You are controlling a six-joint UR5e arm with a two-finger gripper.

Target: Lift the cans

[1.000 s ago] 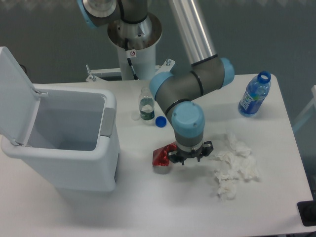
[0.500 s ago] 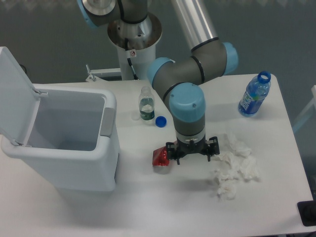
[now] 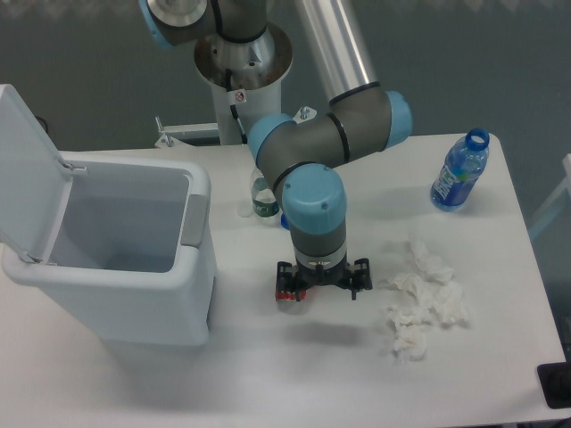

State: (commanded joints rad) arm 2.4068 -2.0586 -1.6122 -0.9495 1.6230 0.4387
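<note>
The gripper is seen low over the table, right by the red can.

Only a small red bit of the can is seen, at the left end of the gripper, near the middle of the table. The rest of the can is hidden by the gripper and the arm. The fingers are spread wide, and the can is not held. A white bin with its lid up is placed to the left. A small clear bottle with a green label is partly hidden behind the arm on the far side. A blue bottle is stood far to the right. White crumpled paper is spread just right of the gripper.
</note>
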